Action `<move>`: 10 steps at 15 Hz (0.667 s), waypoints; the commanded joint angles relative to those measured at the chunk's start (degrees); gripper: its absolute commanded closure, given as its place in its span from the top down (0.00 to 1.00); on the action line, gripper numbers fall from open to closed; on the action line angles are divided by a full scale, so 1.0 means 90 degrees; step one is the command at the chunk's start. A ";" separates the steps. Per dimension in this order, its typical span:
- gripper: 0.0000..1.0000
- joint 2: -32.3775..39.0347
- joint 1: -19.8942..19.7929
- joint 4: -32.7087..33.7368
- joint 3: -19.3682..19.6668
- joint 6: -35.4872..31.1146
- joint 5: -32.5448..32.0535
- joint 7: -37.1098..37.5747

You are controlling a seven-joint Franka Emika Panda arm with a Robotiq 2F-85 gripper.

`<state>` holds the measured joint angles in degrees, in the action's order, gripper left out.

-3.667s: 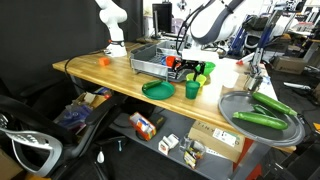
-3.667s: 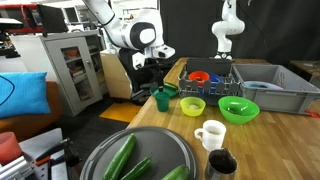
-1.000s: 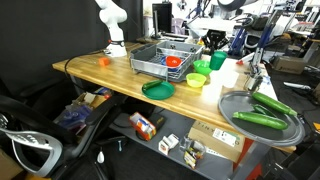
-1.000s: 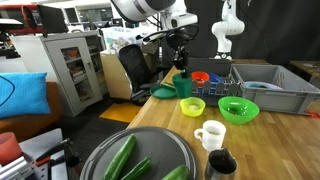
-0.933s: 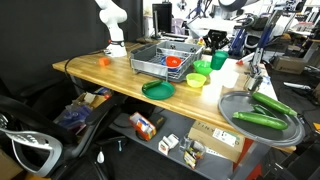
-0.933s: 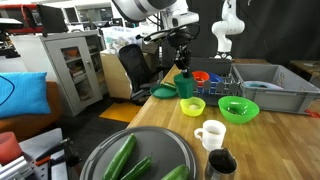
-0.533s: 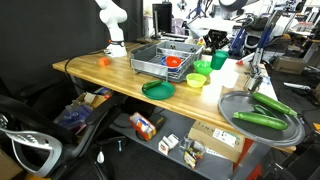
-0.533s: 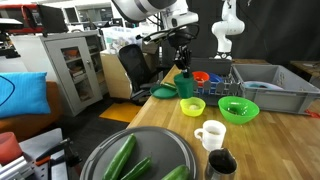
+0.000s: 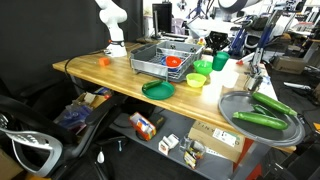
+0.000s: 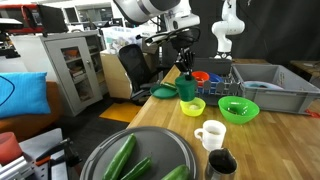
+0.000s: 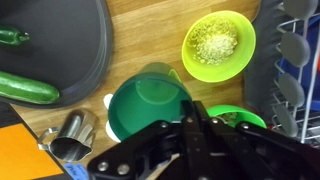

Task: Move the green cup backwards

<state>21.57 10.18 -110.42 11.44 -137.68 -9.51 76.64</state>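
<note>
Green cup [image 11: 146, 100]: upright, empty, close beside dish rack [image 11: 290, 60], with two lime bowls between cup and rack. One bowl [image 11: 218, 42] holds pale crumbs. Second bowl [image 11: 240, 115] lies mostly under gripper [image 11: 195, 113], contents partly hidden. Gripper sits at cup's rack-side rim, fingers drawn nearly together, pinching the wall. Round tray [image 11: 70, 40], well away from rack, carries cucumbers [image 11: 25, 88].

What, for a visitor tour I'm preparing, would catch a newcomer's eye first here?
The gripper holds the dark green cup by its rim above the wooden table, next to two lime-green bowls. Nearer that camera, long cucumbers lie on a big round grey tray.
</note>
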 commanded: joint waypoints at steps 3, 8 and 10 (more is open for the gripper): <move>0.01 0.0863 -0.0563 0.0950 -0.0182 0.0368 0.0695 0.0628; 0.01 0.1752 -0.0873 0.1975 -0.0179 0.0515 0.1366 0.0737; 0.01 0.2077 -0.1008 0.2376 -0.0204 0.0672 0.1586 0.0764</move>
<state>36.47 3.37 -94.97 11.01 -135.65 1.98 82.55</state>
